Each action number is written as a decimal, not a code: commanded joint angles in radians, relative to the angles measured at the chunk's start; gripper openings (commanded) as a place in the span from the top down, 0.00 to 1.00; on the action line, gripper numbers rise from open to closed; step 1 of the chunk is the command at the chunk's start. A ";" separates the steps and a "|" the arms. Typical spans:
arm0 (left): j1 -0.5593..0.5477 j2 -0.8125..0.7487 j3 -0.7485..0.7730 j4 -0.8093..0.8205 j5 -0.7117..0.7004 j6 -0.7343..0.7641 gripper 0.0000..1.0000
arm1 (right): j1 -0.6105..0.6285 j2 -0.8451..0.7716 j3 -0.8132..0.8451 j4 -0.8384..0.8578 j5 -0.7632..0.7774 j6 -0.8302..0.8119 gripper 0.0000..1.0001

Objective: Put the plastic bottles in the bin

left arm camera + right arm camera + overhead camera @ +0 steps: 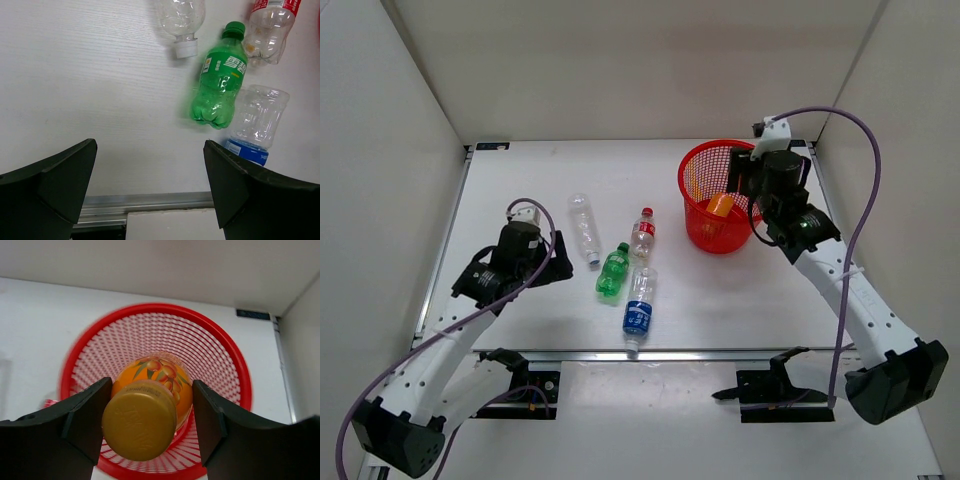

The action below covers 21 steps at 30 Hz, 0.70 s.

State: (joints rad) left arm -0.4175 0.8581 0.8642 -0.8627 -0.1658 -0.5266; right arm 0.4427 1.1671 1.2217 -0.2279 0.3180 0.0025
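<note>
1. Orange plastic shows in the middle of the right wrist view. The right gripper [150,390] is closed on an orange bottle [152,382], whose body sits against both fingers with its gold cap [140,427] toward the camera.
2. That bottle hangs directly over the mouth of the bin [165,307]. In the top view it sits inside the red rim, not beside it.
3. Its long axis points down toward the bin's base, so the coming move looks like a plain release with no sideways travel needed.
4. Well apart from the bin, on its left-arm side, 4 bottles lie flat on the counter [520,180].
5. The red-capped bottle [642,235] lies closest to the bin, then the blue-labelled bottle [638,305] and the green bottle [612,272]. The plain clear bottle [585,228] lies farthest from it.
6. Farther from the bin than all 4, the left gripper [150,150] hovers empty over the counter with its jaws spread wide.
7. In the left wrist view, the green bottle lies ahead of the left gripper and off toward the bin. Its long axis runs away from the fingers, across the line on which they close.
8. The left arm is nearer these 4 bottles and the right arm is nearer the bin. By that judgement the green bottle is the left arm's easiest reach.
</note>
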 commanded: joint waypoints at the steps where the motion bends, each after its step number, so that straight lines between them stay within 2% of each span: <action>1: 0.003 0.039 -0.001 0.059 0.026 -0.021 0.01 | -0.088 -0.001 -0.039 0.048 -0.089 -0.003 0.74; 2: -0.001 0.050 0.005 0.065 0.026 -0.024 0.01 | -0.113 0.008 -0.054 0.058 -0.105 -0.009 0.74; 4: -0.004 0.094 0.013 0.105 0.011 -0.033 0.01 | -0.134 0.031 -0.071 0.070 -0.120 -0.009 0.62; 6: -0.001 0.136 0.030 0.128 0.005 -0.035 0.01 | -0.142 0.046 -0.065 0.053 -0.119 -0.015 0.25; 7: 0.000 0.163 0.041 0.140 -0.009 -0.033 0.02 | -0.145 0.049 -0.062 0.038 -0.125 -0.016 0.17; 8: 0.012 0.180 0.061 0.155 -0.014 -0.032 0.01 | -0.142 0.045 -0.054 0.039 -0.128 -0.007 0.04; 9: 0.011 0.206 0.067 0.175 -0.018 -0.036 0.01 | -0.147 0.045 -0.042 0.035 -0.126 -0.003 0.01; 15: 0.029 0.389 0.169 0.270 -0.052 -0.038 0.01 | -0.156 -0.024 0.039 -0.059 -0.099 -0.006 0.01; 17: 0.032 0.464 0.199 0.300 -0.043 -0.038 0.01 | -0.157 -0.070 0.041 -0.124 -0.039 0.023 0.01; 21: 0.054 0.570 0.255 0.349 -0.044 -0.030 0.01 | -0.248 -0.158 -0.011 -0.263 -0.005 0.079 0.01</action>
State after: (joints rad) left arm -0.3794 1.3952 1.0645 -0.5816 -0.1974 -0.5583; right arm 0.2535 1.0813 1.2137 -0.3862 0.2535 0.0288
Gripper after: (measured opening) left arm 0.986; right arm 0.992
